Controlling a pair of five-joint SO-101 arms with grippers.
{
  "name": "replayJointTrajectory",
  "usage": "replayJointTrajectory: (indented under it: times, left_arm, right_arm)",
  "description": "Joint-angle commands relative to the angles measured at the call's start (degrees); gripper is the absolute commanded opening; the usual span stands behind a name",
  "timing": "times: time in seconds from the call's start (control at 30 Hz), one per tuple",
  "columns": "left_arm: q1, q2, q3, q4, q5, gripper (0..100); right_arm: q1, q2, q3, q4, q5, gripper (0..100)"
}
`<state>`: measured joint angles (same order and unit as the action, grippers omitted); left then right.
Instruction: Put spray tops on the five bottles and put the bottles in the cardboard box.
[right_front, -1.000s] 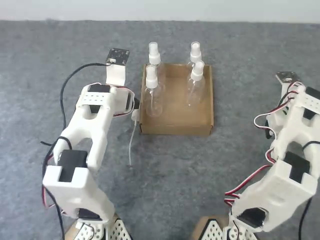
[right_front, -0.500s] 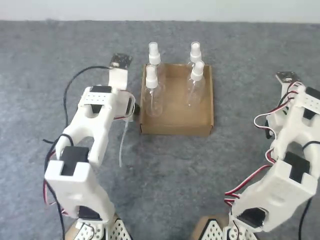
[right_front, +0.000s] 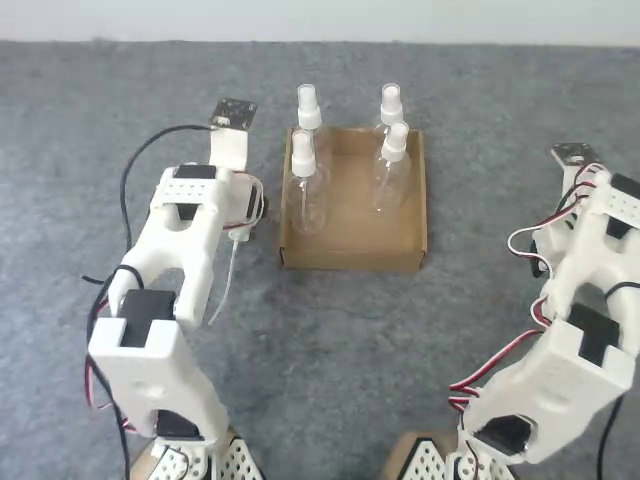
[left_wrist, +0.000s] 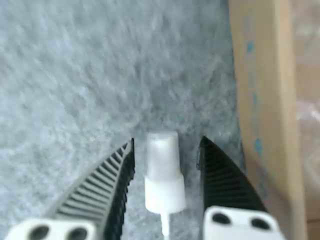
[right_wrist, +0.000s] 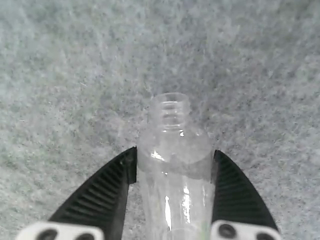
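Working on the last capping step. Clamping the spray top (left_wrist: 162, 175) in the left gripper (left_wrist: 166, 142), down at the desk (right_front: 330, 360) just beside the cardboard box (right_front: 350, 258), on its left. Grasping the uncapped bottle (right_wrist: 175, 150) in the right gripper (right_wrist: 175, 153), near the desk's right edge, well apart from the box. Leaving four capped bottles (right_front: 303, 190) at the box, two clearly inside. Next, probably needing to bring both grippers together, feeding the tube down the open neck and seating the top before boxing.
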<state>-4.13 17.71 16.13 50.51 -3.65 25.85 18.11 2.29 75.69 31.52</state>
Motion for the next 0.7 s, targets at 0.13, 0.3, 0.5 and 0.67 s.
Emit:
replayJointTrajectory:
  times: [0.13, 0.3, 0.5, 0.67]
  left_arm:
    - [-0.09, 3.60, -4.97, 2.02, -0.53, 18]
    - [-0.09, 4.04, -6.55, 7.21, -0.53, 12]
    - [-0.09, 3.60, -6.73, 8.97, -0.35, 1]
    - [-0.18, -2.81, -5.32, 13.45, 1.14, 1]
  right_arm:
    - [0.66, -0.40, -2.55, 0.57, 2.99, 18.0]
    - [0.66, -0.40, -2.55, 0.57, 3.08, 18.0]
    - [0.66, -0.40, -2.46, 0.66, 3.34, 18.0]
    - [0.92, -0.92, -1.05, 0.75, 3.52, 18.1]
